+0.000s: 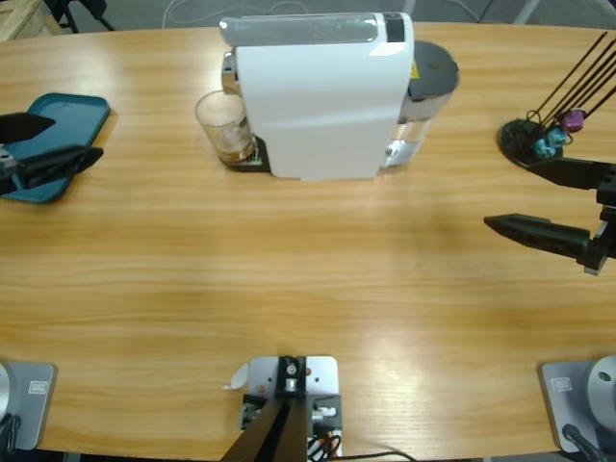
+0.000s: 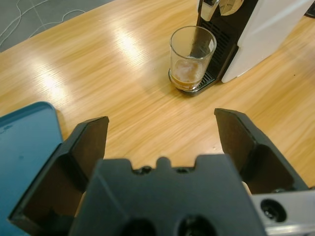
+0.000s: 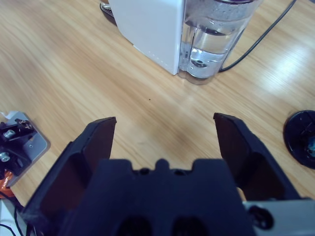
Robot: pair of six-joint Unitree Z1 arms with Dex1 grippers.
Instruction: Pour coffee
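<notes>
Coffee [image 2: 187, 81] sits low in a clear glass [image 1: 223, 126] under the white machine [image 1: 322, 96] by the desk's far edge; left gripper [image 1: 58, 142] spread, empty, over a teal tray [image 1: 58, 111] at the left edge; right gripper [image 1: 525, 197] spread, empty, near the right edge.

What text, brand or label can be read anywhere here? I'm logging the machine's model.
None can be read.
White box-shaped coffee machine: no legible brand or model.
Small yellow sticker beside its dark grey round tank lid: too small to read.
</notes>
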